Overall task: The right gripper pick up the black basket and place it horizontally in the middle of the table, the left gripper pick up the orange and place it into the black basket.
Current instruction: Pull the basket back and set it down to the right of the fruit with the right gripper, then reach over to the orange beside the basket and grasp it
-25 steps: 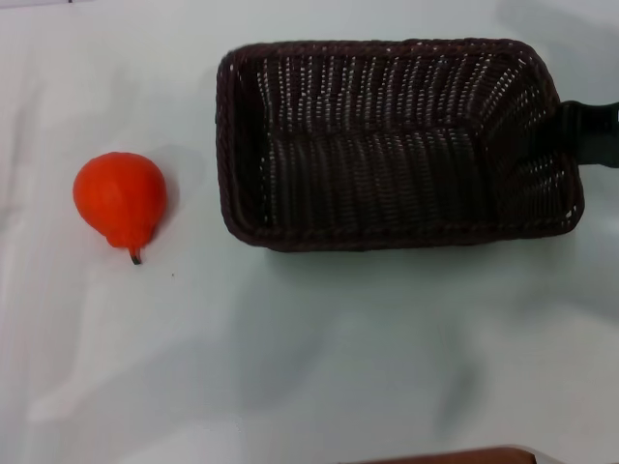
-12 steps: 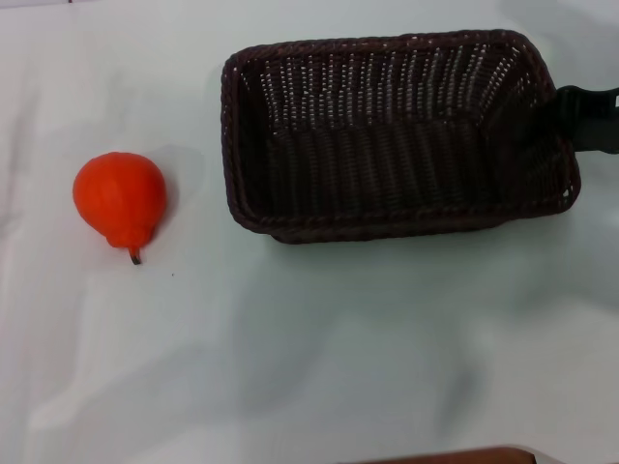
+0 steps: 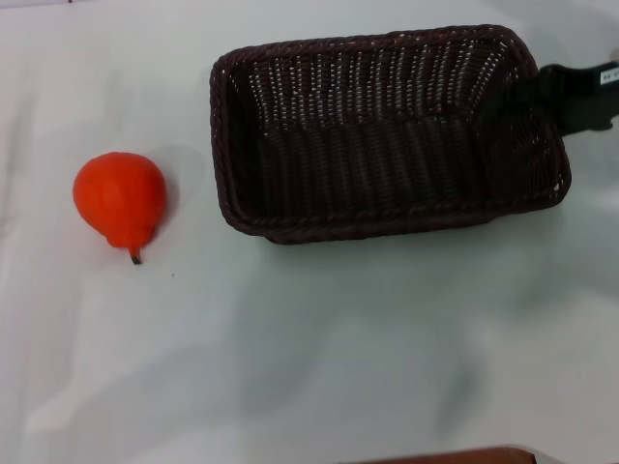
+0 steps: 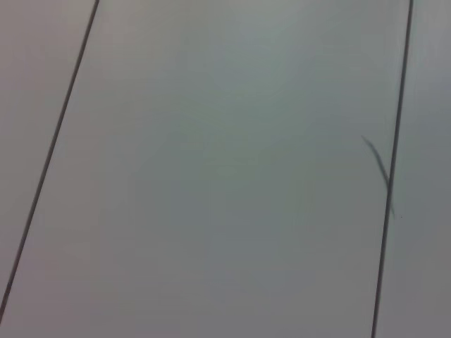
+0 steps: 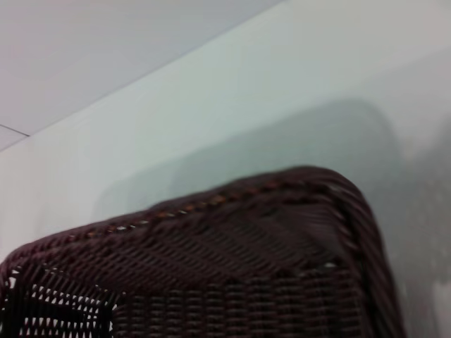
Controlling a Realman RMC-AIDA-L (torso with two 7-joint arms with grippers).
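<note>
Head view: black basket (image 3: 387,135) lying lengthwise on the white counter (image 3: 309,348), right claw (image 3: 573,97) at its right short end, grip there impossible to tell. Orange (image 3: 120,201) well apart to the basket's left, stem toward the near edge. Left claw out of sight.

Only one part of the robot's body shows in the head view: the right end effector (image 3: 578,97), a matte black, blocky, elongated piece. A small white label with tiny illegible print sits on its upper face.
</note>
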